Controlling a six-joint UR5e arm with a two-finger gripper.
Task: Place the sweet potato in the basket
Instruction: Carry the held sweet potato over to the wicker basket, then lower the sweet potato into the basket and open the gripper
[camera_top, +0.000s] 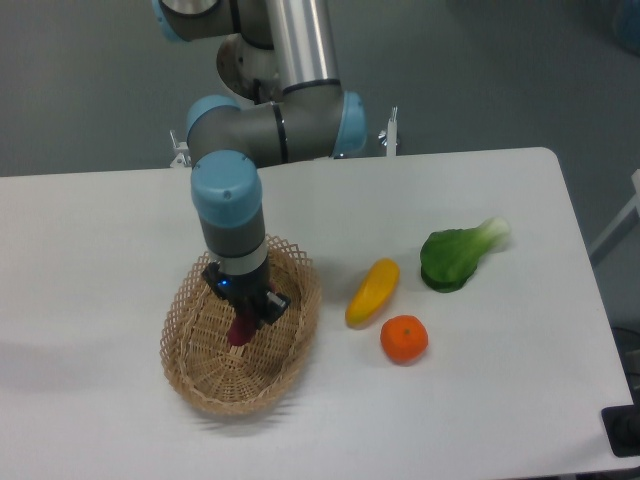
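Sweet potato (240, 329) is clamped in the gripper (243, 318), hanging tip-down below the fingers, over the middle of the basket (198, 380). Can't tell if it touches the basket floor. Basket rim surrounds the gripper on all sides. To the gripper's right on the table (90, 240): yellow vegetable (372, 291), orange fruit (404, 338), then green leafy vegetable (458, 255) farthest out.

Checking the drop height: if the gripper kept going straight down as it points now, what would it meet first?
Probably the basket floor: the gripper, shut on the sweet potato, points down over its middle. Height above it is unclear.
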